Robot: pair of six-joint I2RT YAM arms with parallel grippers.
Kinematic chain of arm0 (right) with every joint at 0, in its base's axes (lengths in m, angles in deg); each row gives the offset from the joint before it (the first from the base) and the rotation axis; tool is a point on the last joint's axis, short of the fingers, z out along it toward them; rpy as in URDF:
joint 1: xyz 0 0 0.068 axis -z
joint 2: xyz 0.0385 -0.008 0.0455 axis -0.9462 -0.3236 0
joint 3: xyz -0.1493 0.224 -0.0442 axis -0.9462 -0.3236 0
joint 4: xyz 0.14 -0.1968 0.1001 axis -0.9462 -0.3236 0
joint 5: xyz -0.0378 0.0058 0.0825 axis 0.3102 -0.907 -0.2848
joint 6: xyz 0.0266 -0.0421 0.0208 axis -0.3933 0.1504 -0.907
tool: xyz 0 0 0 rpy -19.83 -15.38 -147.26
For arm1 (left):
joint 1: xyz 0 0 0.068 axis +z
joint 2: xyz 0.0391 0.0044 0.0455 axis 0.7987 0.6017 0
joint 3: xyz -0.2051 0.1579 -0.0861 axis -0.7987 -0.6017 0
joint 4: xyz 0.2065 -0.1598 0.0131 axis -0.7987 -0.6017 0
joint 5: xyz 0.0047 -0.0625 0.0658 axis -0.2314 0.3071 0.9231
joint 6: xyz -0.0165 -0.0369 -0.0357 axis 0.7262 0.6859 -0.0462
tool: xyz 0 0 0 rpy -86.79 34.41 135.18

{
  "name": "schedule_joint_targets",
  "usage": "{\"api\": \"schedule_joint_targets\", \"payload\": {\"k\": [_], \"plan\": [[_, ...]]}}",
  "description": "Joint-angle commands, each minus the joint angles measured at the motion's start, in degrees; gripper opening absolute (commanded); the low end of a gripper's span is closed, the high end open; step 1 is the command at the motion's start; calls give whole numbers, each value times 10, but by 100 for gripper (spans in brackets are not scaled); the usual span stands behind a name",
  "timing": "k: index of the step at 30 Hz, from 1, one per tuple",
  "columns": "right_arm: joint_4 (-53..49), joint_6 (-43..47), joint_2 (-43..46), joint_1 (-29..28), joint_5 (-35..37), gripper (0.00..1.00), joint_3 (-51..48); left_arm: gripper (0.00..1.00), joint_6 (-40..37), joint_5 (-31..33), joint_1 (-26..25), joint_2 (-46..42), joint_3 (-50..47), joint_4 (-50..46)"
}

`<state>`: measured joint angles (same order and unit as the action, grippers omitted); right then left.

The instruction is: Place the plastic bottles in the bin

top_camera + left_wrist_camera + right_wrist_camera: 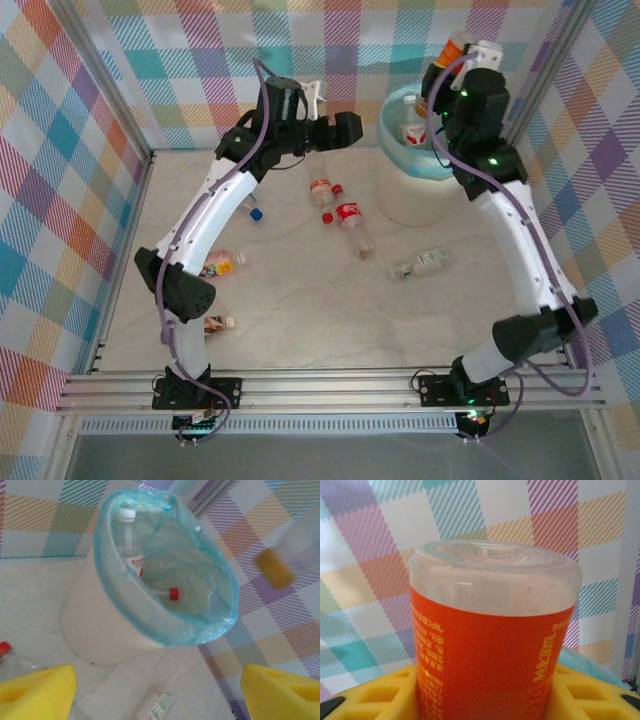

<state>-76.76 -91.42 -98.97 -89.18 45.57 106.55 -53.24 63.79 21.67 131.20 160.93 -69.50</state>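
- The right pincer (pixel 487 695) is clamped on an orange-labelled bottle (pixel 490 645), its yellow fingers (pixel 375 700) pressed to both sides.
- In the top view that bottle hangs above the far rim of the bin (pixel 400 195), which stands at the far right of the tabletop (pixel 300 310).
- The left pincer (pixel 157 695) is spread wide with nothing between its fingers, raised off the tabletop and facing the bin.
- Inside the bin's teal liner (pixel 220 575) lie a white-capped bottle (pixel 131 545) and a red-capped bottle (pixel 167 594).
- On the tabletop lie a red-labelled bottle (pixel 352 222) near the centre, a clear bottle (pixel 420 264) to its right, and others near the left arm.
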Motion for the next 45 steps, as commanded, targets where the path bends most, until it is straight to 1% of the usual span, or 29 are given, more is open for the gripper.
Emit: {"api": "schedule_joint_targets", "payload": {"k": [1,3,4,5,6,7,8,10,12,15,19,21,24,26,27,28,32,33,37,39,41,42,44,45], "plan": [[94,78,-60,2,29,51,15,85,21,-25,6,41,73,-29],[86,88,-105,11,43,51,43,85,23,-27,6,60,96,-34],[59,79,-131,18,64,52,68,85,24,-28,6,66,97,-32],[37,72,-147,25,69,42,90,84,24,-29,6,68,97,-31],[46,89,-155,26,60,43,98,84,23,-29,6,73,97,-32],[60,92,-164,27,76,42,107,84,22,-30,6,76,97,-34],[51,86,-169,28,87,41,119,84,22,-31,6,78,97,-36],[19,70,-180,27,98,41,144,84,24,-31,6,83,97,-37],[6,48,-175,22,113,42,144,84,28,-34,6,86,97,-37],[12,46,-176,17,107,42,135,84,29,-37,5,88,96,-36],[-3,95,-203,-11,117,43,168,84,23,-33,6,88,92,-44],[-5,96,-213,-19,121,44,168,84,21,-32,6,88,89,-48],[25,142,-226,-40,143,45,164,84,17,-32,6,87,88,-55],[36,149,-235,-48,153,45,166,84,14,-31,6,86,87,-60],[41,173,-239,-51,156,45,169,84,12,-29,6,85,87,-62],[42,179,-243,-53,159,45,173,85,10,-28,7,84,86,-64],[18,159,-256,-53,168,46,177,85,6,-23,7,77,74,-64],[9,132,-260,-53,173,46,174,85,7,-21,8,74,67,-62],[13,122,-271,-52,182,47,152,85,8,-20,11,61,41,-51],[4,108,-275,-49,181,50,151,85,8,-20,13,58,35,-51],[-15,83,-275,-45,180,55,151,85,8,-19,15,55,28,-50],[-22,72,-274,-44,180,59,150,85,8,-19,16,54,25,-49],[-33,55,-270,-43,180,73,151,85,9,-19,18,54,22,-48],[-36,52,-265,-43,177,77,150,85,9,-19,18,53,21,-47]]}}
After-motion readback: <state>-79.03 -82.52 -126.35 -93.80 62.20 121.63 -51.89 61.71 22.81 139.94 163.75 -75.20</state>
